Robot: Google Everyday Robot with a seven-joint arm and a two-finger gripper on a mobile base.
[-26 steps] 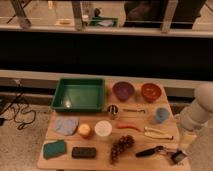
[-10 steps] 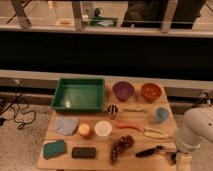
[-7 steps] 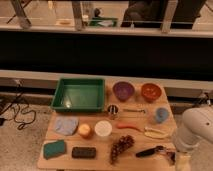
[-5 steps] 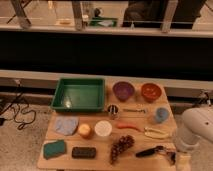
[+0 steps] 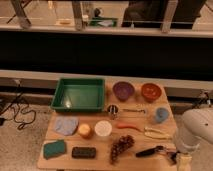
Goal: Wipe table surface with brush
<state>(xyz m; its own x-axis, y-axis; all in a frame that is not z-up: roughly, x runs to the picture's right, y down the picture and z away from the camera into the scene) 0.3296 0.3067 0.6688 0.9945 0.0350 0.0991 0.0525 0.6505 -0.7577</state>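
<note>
— Behind everything you see a long dark wall. In front of it stands the light tan wooden table surface, full of things.
— Where is the brush you need?
— The slim, long, black-handled brush lies flat near the front right corner of the table. It is between the bunch of dark purple grapes and the robot's big white arm. Its little dark head points to the arm.
— And the gripper?
— The gripper hangs low at that corner, just beside the brush's head. Its fingers are spread wide and grasp nothing. I cannot tell if they touch the brush.
— So is any wiping done?
— No, I think not. The brush is not picked up yet, so you are at the very start.
— What is left?
— Almost all of it. You close the fingers on the handle, lift the brush, then rub it over a bare bit of wood. Mind the pale yellow-handled tool and the small blue cup close by, so you do not bump them.
</note>
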